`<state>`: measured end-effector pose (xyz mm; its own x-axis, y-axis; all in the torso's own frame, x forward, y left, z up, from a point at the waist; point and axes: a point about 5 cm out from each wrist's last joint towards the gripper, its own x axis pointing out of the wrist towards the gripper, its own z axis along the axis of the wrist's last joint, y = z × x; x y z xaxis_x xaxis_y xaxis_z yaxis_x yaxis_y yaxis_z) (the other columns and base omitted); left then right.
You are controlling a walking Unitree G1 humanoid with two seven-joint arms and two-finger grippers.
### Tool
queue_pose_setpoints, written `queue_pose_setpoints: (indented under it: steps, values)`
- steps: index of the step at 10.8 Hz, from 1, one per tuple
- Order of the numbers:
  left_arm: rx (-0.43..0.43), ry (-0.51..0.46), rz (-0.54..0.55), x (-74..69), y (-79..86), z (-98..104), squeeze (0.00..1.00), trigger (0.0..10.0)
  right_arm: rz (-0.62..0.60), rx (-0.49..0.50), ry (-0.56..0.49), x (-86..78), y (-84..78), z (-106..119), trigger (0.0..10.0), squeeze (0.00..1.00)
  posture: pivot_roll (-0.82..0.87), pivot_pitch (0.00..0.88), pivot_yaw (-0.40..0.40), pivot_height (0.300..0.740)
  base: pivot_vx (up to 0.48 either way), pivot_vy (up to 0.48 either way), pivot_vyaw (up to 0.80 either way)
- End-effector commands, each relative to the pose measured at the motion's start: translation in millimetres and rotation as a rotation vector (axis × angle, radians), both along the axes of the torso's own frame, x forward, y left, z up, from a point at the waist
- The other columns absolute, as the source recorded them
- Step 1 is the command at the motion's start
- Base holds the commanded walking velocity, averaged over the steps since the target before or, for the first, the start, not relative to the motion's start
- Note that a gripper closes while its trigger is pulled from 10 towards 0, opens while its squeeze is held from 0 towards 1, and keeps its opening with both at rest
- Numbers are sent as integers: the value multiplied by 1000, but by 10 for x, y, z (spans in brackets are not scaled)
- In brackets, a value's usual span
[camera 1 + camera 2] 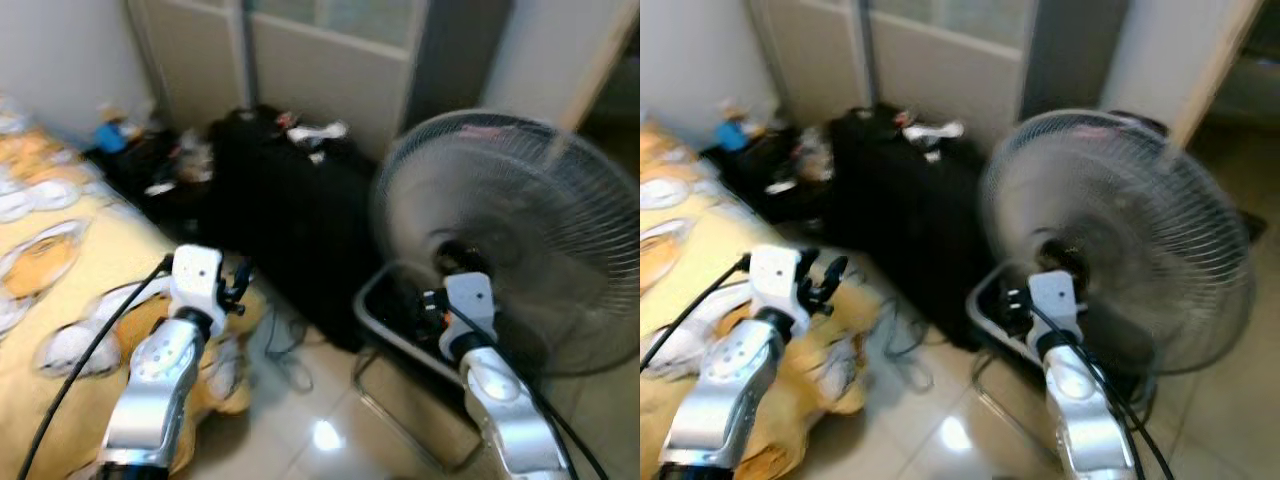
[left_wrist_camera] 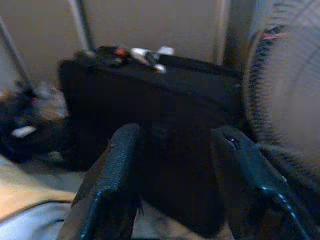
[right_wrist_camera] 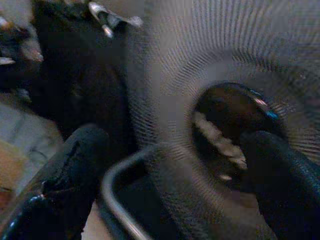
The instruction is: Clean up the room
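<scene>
On the tiled floor (image 1: 300, 440), a fan (image 1: 510, 240) stood beside a black suitcase (image 1: 290, 220).
Left gripper (image 2: 172, 165) and right gripper (image 3: 170, 170) both hovered, jaws apart, holding nothing; views blurred.

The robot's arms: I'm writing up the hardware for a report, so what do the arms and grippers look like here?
Both arms are glossy silver with rounded shells, each ending in a white boxy wrist block. A black cable runs along each arm. The left gripper and right gripper each have two long black fingers with a textured, rubbery-looking surface, as the wrist views show.
</scene>
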<state>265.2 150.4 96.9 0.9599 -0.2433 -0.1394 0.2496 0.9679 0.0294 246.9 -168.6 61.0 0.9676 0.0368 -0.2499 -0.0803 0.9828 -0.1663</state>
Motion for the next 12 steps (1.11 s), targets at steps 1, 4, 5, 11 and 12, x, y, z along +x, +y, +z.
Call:
queue_pose_setpoints:
  steps: [1,4,5,11,12]
  values:
    - [20,-18,14,10,51,41,0,10000,8,9,-2,25,16,20,10000,0,-6,0,11,740,405,0,0]
    - [8,5,21,-7,46,-33,0,10000,162,56,21,6,102,13,10000,0,-53,0,44,740,404,0,0]
    - [12,0,17,-1,56,-24,0,10000,358,185,48,-94,299,67,10000,0,-57,0,50,740,379,0,0]
    - [94,53,-6,-38,123,-136,0,10000,421,281,194,-5,225,-80,10000,0,-3,0,43,740,49,0,0]
    - [95,56,-3,-27,135,-140,0,10000,419,284,200,13,238,-105,10000,0,-1,0,53,740,0,0,0]
